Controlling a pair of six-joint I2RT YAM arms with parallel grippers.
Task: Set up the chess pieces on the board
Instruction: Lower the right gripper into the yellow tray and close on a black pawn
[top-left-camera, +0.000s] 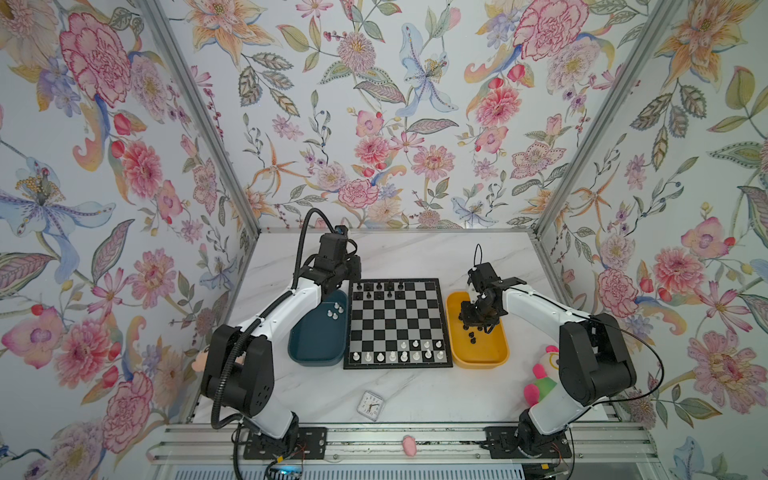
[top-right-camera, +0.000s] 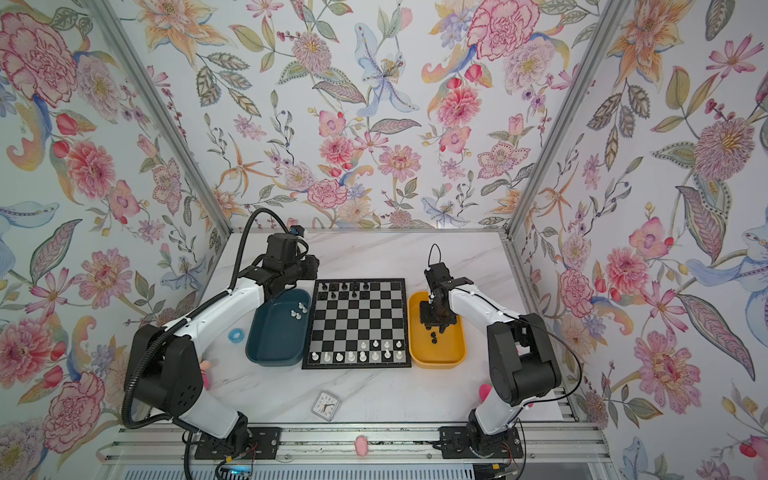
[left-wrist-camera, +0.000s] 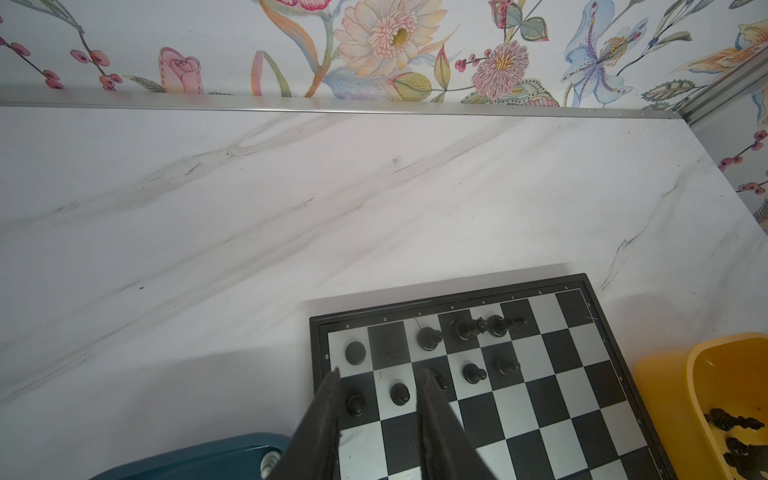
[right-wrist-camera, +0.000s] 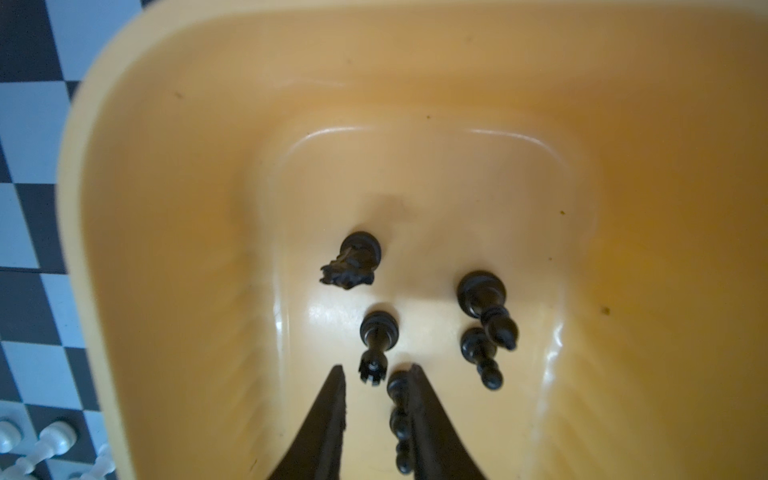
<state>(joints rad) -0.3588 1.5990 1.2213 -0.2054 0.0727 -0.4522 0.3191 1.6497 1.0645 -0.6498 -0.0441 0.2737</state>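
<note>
Fingers (right-wrist-camera: 328, 424) of the right gripper (right-wrist-camera: 376, 370) stand partly apart, low inside the yellow plastic tray (right-wrist-camera: 166, 208). They clamp nothing: one small black plastic piece (right-wrist-camera: 397, 390) stands between them, against one finger and with a gap to the other. Five black chess pieces (right-wrist-camera: 482, 291) show in this tray, all standing upright. The one between the fingers is half hidden, so its kind is unclear.

In both top views the flat square chessboard (top-left-camera: 397, 324) with black and silvery checks lies between the yellow tray on its right and a dark teal plastic tray (top-left-camera: 316, 349) on its left.

- **Far end:** black pieces (left-wrist-camera: 430, 337) stand upright in two rows. Nine are plain. A tenth, on a dark square, is hard to make out.
- **Near end:** twelve white chess pieces (top-left-camera: 392, 356) stand upright, eight in the edge row and four in the next.
- **Teal tray:** four more white ones (top-left-camera: 334, 316) lie here, too small to tell which way they point.

The left gripper (left-wrist-camera: 378, 374) hangs above the board's far left corner, its fingers (left-wrist-camera: 320, 424) partly apart and empty.

On the white marble-patterned table (top-left-camera: 415, 257), a small square white clock (top-left-camera: 371, 405) lies near the front edge. A pink and green plush toy (top-left-camera: 540, 380) is partly hidden by the right arm.
</note>
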